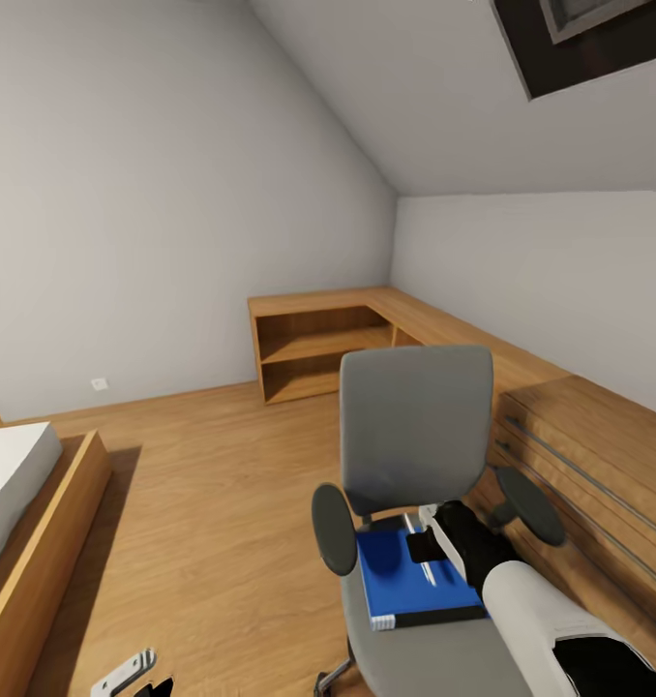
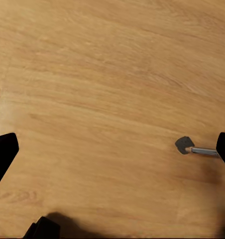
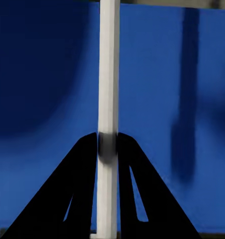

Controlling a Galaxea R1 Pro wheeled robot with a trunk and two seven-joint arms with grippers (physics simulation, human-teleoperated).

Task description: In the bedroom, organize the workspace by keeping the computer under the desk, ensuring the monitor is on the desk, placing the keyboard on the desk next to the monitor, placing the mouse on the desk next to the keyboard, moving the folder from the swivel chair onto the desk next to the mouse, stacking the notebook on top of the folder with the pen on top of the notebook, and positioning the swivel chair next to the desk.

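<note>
The blue folder (image 1: 405, 581) lies flat on the seat of the swivel chair (image 1: 417, 436), towards its front edge. Over it, the right gripper (image 3: 107, 144) has its 2 fingers pinched on a thin white pen (image 3: 107, 74). The left gripper (image 2: 112, 159) hangs above bare wooden floor (image 2: 102, 74), fingers spread wide

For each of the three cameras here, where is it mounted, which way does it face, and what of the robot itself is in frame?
Head view: from the robot's head, looking down over the swivel chair with the folder on its seat; the right arm reaches onto the folder.
Left wrist view: on the left arm, facing the wood floor; the open left pincer frames it.
Right wrist view: on the right arm, close over the folder; the right pincer is shut on a white pen.
Head and right wrist views share the folder.
</note>
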